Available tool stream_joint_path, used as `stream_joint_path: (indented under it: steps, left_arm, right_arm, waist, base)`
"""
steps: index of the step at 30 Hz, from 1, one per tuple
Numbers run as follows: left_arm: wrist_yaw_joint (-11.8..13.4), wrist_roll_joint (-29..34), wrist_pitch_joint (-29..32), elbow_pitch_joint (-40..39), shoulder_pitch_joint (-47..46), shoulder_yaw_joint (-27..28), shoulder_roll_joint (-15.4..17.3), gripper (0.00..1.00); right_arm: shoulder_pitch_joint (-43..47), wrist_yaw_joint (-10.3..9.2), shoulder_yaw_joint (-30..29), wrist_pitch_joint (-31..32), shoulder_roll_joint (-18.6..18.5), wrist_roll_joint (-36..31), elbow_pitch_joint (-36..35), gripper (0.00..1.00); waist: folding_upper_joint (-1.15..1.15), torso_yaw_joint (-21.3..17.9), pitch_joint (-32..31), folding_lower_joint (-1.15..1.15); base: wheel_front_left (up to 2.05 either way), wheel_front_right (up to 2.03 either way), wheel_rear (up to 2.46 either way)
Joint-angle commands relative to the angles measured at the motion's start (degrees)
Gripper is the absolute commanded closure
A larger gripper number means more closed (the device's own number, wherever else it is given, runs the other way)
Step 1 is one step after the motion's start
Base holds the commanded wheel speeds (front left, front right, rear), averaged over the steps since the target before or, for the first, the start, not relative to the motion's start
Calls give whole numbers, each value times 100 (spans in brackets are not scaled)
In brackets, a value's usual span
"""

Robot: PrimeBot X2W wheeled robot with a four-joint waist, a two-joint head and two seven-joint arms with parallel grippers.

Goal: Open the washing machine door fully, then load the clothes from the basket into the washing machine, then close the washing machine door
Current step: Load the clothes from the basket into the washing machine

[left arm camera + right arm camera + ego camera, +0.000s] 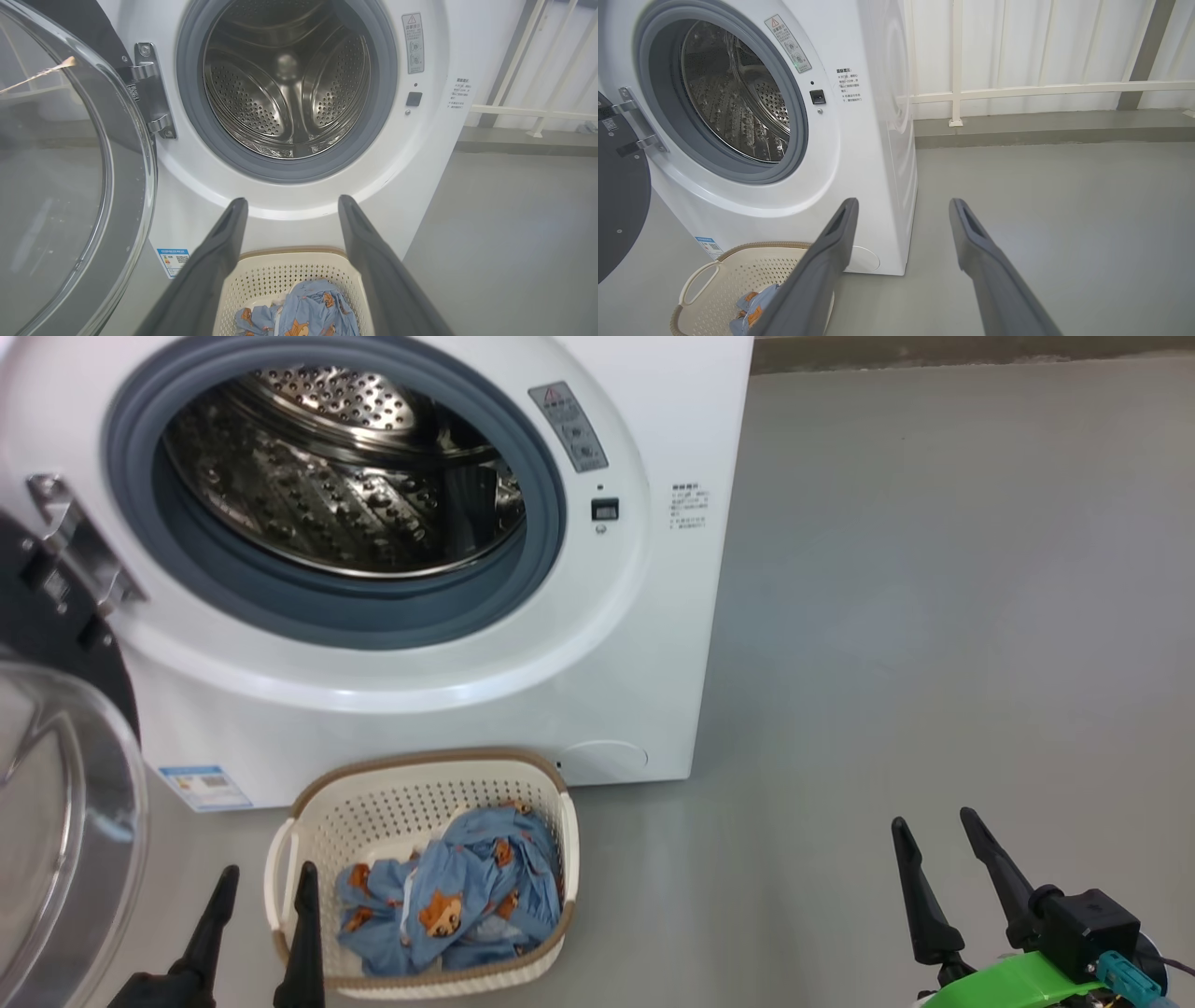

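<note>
Two claws, both spread wide, nothing held. Basket [420, 775] with clothes [467, 896] just ahead-right of left claw [269, 870]. Washer [653, 663] beyond it. Door [65, 821] swung open, left of left claw. Right claw [934, 819] over grey floor [934, 616]. White railing [1017, 88] behind.

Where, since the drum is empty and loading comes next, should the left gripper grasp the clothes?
Pinch the raised crumpled fold atop the clothes, descending from above: the pile sits low in the basket, whose walls block sideways entry. The left gripper is open.
</note>
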Motion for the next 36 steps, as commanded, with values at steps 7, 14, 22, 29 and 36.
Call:
stream_joint_path:
  steps: [7, 14, 22, 29, 36]
  left_arm:
    - [59, 52, -34, -175, -207, 150, 66, 0]
    - [55, 40, -34, -165, -193, 108, 66, 0]
    - [46, 12, -34, -127, -173, 66, 66, 0]
    - [52, 15, -34, -131, -175, 41, 66, 0]
    - [32, -1, -34, -145, -172, 3, 66, 0]
  right_arm:
    - [-94, 9, 141, -43, -17, 21, -100, 0]
    - [-105, 9, 150, -43, -17, 24, -86, 0]
    - [-103, 9, 166, -43, -17, 30, -58, 0]
    - [-92, 9, 155, -43, -17, 31, -53, 0]
    - [-80, 9, 154, -43, -17, 52, -49, 0]
  waist:
    - [0, -5, 54, -1]
    - [0, -3, 59, -1]
    - [0, -3, 29, -1]
    - [0, 7, 25, -1]
    - [0, 27, 9, -1]
  base:
    - [108, -108, 0]
    - [19, -19, 0]
    - [0, 0, 0]
    - [0, 0, 0]
    - [0, 0, 0]
